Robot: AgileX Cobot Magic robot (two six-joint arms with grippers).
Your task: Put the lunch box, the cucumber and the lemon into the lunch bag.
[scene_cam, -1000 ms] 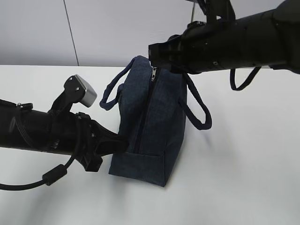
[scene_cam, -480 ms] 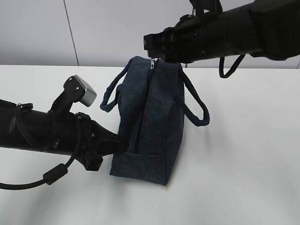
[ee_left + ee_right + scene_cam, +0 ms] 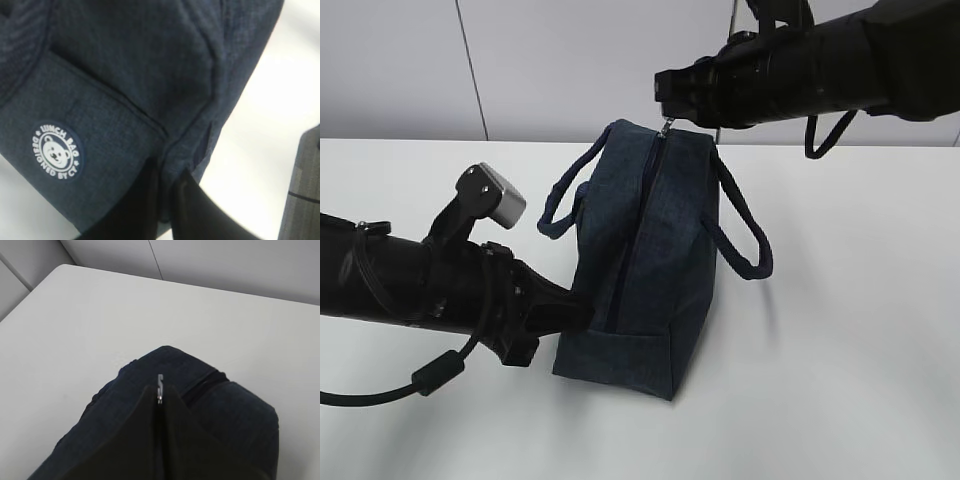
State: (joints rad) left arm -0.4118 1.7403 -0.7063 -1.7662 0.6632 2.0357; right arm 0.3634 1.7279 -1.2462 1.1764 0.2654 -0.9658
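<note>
The lunch bag (image 3: 645, 255) stands on the white table (image 3: 840, 380) with its zipper line (image 3: 630, 250) running over the top and down the near end, and that line looks closed along all that shows. No lunch box, cucumber or lemon appears in any view. They may already be inside the bag, but the closed fabric hides whatever it holds, so this is a guess. If they are in, the task is at its closing step or just past it; if not, the bag has first to be opened and all three items are left to load.

The right gripper (image 3: 665, 110) sits at the top far end of the bag, its fingers pressed together on the small silver zipper pull (image 3: 160, 382), which pokes out just beyond the fingertips. The bag's top ridge lies directly under that pincer.

The left gripper (image 3: 165, 192) is low at the bag's near bottom corner, its two dark fingers closed on a fold of navy fabric at the seam — apparently bracing the bag. The round white bear logo (image 3: 57, 152) sits just to the left of those fingertips. Both loop handles (image 3: 740, 240) hang free on either side, between the two pincers.
</note>
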